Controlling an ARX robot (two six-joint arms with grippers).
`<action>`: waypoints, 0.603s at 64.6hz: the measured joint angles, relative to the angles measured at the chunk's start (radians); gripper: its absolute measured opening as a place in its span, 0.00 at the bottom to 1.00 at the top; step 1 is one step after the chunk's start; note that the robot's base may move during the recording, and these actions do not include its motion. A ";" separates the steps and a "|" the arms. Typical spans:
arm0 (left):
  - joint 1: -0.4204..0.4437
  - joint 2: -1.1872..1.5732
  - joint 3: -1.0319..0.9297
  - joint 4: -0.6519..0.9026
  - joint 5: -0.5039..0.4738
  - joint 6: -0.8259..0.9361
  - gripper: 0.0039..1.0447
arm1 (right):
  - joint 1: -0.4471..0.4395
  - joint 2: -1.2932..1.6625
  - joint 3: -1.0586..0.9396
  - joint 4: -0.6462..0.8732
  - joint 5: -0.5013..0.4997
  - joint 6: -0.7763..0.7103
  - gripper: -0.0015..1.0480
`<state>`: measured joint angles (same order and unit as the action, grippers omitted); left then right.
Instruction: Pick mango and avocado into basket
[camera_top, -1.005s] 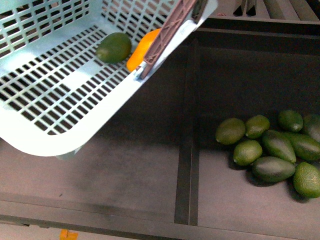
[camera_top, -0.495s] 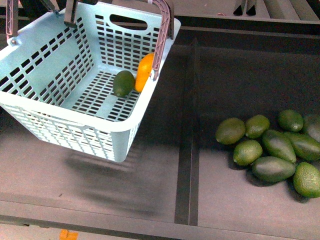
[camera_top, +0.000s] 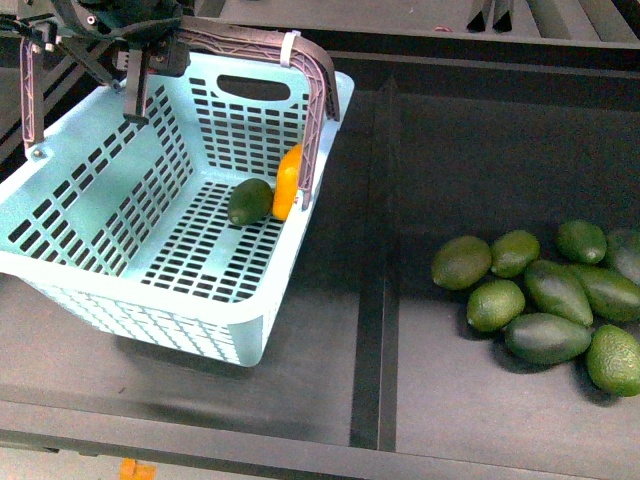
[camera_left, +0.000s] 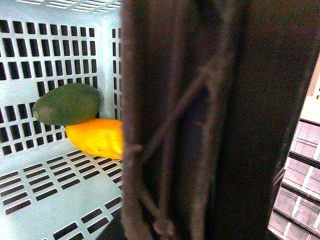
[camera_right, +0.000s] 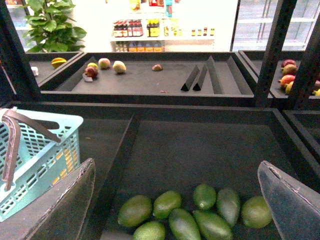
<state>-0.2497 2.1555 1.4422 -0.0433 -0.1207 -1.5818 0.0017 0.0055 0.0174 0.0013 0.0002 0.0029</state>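
Note:
The light teal basket (camera_top: 110, 210) sits at the left of the dark shelf. Its brown ribbed handle (camera_top: 310, 90) arches over it. My left gripper (camera_top: 140, 45) is at the top left, shut on that handle, which fills the left wrist view as a dark blur (camera_left: 200, 120). Inside, the dark green avocado (camera_top: 250, 201) (camera_left: 67, 103) lies against the yellow-orange mango (camera_top: 287, 182) (camera_left: 96, 137) at the basket's right wall. My right gripper (camera_right: 176, 190) hangs open above the loose avocados, with nothing between its fingers (camera_right: 65, 205).
Several loose green avocados (camera_top: 545, 300) (camera_right: 195, 212) lie in the right compartment. A raised divider (camera_top: 372, 330) separates the two compartments. The basket's corner (camera_right: 45, 150) shows in the right wrist view. More shelves with fruit stand behind.
The basket has swung down from a steep tilt near the camera and now sits level and lower on the left. The avocado and mango have settled against its right wall.

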 joint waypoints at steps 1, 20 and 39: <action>0.000 -0.006 -0.010 0.002 -0.001 -0.003 0.21 | 0.000 0.000 0.000 0.000 0.000 0.000 0.92; -0.010 -0.178 -0.177 0.057 -0.075 -0.098 0.72 | 0.000 0.000 0.000 0.000 0.000 0.000 0.92; -0.037 -0.496 -0.386 -0.143 -0.269 -0.134 0.92 | 0.000 0.000 0.000 0.000 0.000 0.000 0.92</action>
<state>-0.2867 1.6600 1.0557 -0.1860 -0.3901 -1.7161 0.0017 0.0055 0.0174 0.0013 0.0002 0.0029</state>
